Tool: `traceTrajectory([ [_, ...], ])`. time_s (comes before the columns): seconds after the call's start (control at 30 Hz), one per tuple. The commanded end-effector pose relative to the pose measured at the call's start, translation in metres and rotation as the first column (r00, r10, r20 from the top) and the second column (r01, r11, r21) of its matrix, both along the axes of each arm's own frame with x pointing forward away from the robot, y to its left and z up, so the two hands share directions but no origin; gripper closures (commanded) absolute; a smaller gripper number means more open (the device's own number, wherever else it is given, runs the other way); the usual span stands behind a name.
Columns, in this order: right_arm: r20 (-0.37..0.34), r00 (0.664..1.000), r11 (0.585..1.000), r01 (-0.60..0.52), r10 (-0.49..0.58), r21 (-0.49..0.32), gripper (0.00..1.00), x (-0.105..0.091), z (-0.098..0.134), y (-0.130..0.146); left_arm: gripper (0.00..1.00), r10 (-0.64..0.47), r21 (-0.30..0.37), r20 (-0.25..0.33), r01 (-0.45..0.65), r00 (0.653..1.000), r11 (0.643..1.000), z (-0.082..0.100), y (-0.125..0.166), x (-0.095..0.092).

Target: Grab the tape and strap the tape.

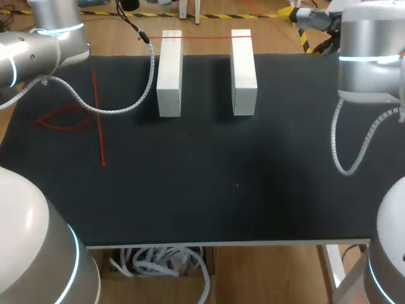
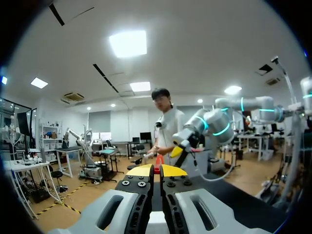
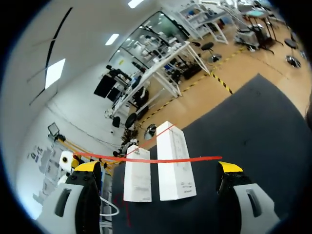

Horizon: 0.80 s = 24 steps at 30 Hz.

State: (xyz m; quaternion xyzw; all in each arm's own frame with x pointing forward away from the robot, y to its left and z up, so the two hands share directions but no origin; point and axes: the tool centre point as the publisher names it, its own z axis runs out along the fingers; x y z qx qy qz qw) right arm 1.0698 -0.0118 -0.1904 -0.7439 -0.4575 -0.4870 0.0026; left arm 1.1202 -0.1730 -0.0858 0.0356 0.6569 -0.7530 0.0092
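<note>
The red tape (image 3: 146,160) runs taut, crosswise, just ahead of the right claw (image 3: 159,167), whose fingers are spread wide. It spans two white blocks (image 3: 174,165). The left claw (image 2: 157,171) pinches together on a red sliver.

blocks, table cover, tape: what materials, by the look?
The blocks: matte white, sharp edges, probably printed cardboard. The table cover: black, dull, no glare, likely felt or rubber mat. The tape: thin red strand, stretched straight over the blocks; material unclear, perhaps plastic.
</note>
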Motion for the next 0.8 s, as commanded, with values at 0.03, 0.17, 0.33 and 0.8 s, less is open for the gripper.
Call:
traceTrajectory([
  [0.03, -0.201, 0.974, 0.983, -0.066, 0.101, 0.174, 0.00, 0.002, 0.008, 0.004, 1.00, -0.001, 0.001, 0.001, 0.001, 1.000, 1.000, 0.000, 0.000, 0.000],
  [0.17, -0.159, 0.966, 0.940, -0.150, 0.206, 0.305, 0.00, 0.004, 0.013, 0.011, 1.00, -0.001, 0.001, 0.001, 0.001, 1.000, 1.000, 0.000, 0.000, 0.000],
  [0.33, -0.040, 0.969, 0.943, -0.229, 0.245, 0.241, 0.00, 0.011, 0.009, 0.010, 1.00, -0.001, 0.001, 0.001, 0.001, 1.000, 1.000, 0.000, 0.000, 0.000],
  [0.8, -0.016, 0.973, 0.939, 0.225, -0.228, 0.260, 0.00, -0.004, 0.003, 0.001, 1.00, -0.001, 0.001, 0.001, 0.001, 1.000, 1.000, 0.000, 0.000, 0.000],
])
